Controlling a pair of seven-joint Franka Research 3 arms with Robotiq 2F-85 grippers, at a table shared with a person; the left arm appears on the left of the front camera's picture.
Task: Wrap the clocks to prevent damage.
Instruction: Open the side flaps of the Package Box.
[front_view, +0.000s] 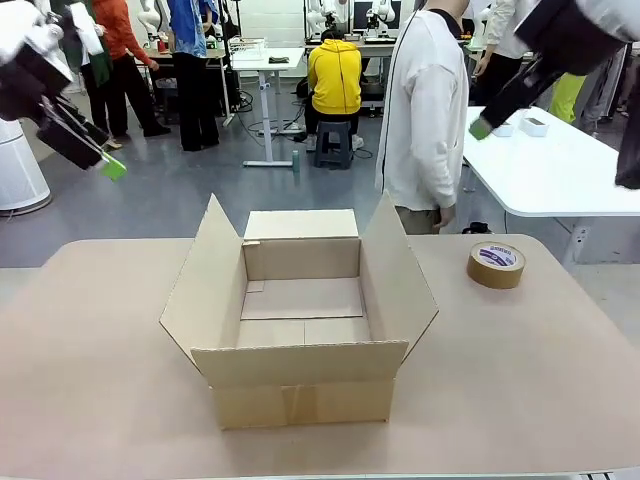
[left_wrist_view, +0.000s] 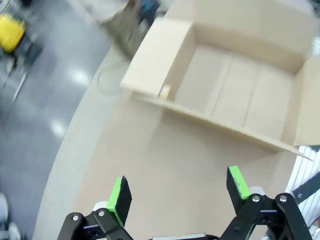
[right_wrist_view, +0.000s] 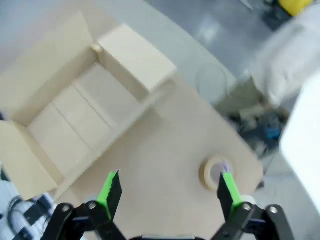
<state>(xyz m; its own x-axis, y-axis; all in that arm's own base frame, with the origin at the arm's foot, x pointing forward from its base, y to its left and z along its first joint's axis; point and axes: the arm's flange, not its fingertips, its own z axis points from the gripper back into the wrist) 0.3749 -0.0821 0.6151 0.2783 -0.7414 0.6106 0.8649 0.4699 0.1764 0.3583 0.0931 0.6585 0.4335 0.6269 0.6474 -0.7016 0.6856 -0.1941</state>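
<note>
While empty, left claw (left_wrist_view: 177, 186), right claw (right_wrist_view: 170, 182) wide

Front cam: at counter (front_view: 100, 400) edge, facing across it. Both wrist cams: high up, angled down. All three share the box (front_view: 300, 400).

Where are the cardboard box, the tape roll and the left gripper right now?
cardboard box (front_view: 300, 400): front view, on its near outer wall.
tape roll (front_view: 495, 277): front view, on its brown outer side.
left gripper (left_wrist_view: 177, 181): left wrist view, midway between its open green fingertips.
</note>
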